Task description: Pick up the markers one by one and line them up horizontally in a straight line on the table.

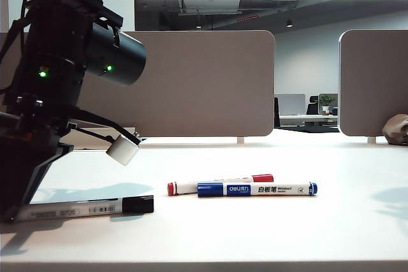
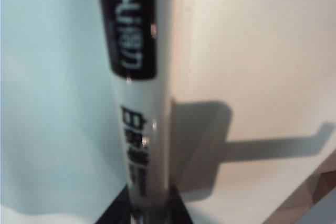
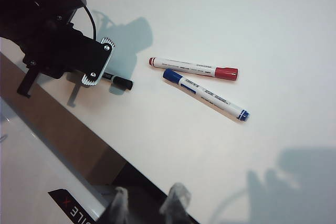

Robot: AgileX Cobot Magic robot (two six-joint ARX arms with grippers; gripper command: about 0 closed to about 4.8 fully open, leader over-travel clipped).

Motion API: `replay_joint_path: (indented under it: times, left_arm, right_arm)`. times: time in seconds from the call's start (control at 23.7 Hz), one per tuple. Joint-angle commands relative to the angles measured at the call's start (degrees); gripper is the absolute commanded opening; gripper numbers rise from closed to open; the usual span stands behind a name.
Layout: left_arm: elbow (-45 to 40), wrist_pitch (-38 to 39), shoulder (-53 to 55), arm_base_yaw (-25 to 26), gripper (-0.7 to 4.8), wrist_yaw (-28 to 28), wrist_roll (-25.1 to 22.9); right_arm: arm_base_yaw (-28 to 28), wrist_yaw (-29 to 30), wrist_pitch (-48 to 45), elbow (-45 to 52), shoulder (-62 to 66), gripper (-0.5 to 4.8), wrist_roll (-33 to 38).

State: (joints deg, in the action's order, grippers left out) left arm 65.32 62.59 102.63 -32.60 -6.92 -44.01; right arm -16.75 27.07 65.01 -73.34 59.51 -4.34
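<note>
On the white table (image 1: 268, 234) three markers lie near the front. The black marker (image 1: 83, 207) rests level at the left of the exterior view, cap pointing toward the middle, its tail end inside the left gripper (image 1: 13, 211), which sits low at the table surface. The left wrist view shows that barrel (image 2: 142, 103) running straight out from between the dark fingers (image 2: 113, 214), which are closed part-way on it; the picture is blurred, but the grip looks firm. The red marker (image 1: 220, 185) and the blue marker (image 1: 257, 189) lie near the middle, well apart from the black one, the blue just in front of the red and touching or nearly touching it. From the right wrist view they form a narrow V, the red (image 3: 193, 68) and the blue (image 3: 206, 94) closest at one end. The right gripper (image 3: 148, 203) hangs above the table, away from all three, its pale fingers (image 3: 176, 198) only slightly apart with nothing between them.
</note>
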Motion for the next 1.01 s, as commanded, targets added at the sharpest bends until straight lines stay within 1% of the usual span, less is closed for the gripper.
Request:
replay_joint_path:
  times: [0.04,0.17,0.3,0.72,0.8,0.89,1.01]
  left_arm:
    - [-1.3,-5.1,1.4,0.3,0.85,-0.8,-0.6]
    - [-1.2,-7.2,1.3,-0.4,0.85,-0.3,-1.3]
    - [-1.2,-8.9,1.2,-1.4,0.85,1.9,-2.6]
    - [-1.1,-15.8,1.2,-2.5,0.85,3.3,-3.0]
    - [-1.1,-15.6,1.2,-2.5,0.89,3.5,-3.7]
    - [-1.1,-15.0,1.1,-2.5,0.9,4.9,-5.1]
    - [-1.1,-14.6,1.1,-2.5,0.9,5.2,-5.2]
  right_arm:
    - [-0.2,1.0,-0.6,-0.2,-0.2,1.03,-0.4]
    - [-0.2,2.2,-0.5,-0.2,-0.2,1.03,-0.3]
    - [-0.2,2.2,-0.5,-0.2,-0.2,1.03,-0.3]
    - [-0.2,2.2,0.8,-0.2,-0.2,1.03,-0.3]
    - [-0.2,2.2,0.8,-0.2,-0.2,1.03,-0.3]
    - [-0.2,2.2,0.8,-0.2,-0.2,1.03,-0.3]
    - [-0.2,2.2,0.8,-0.2,-0.2,1.03,-0.3]
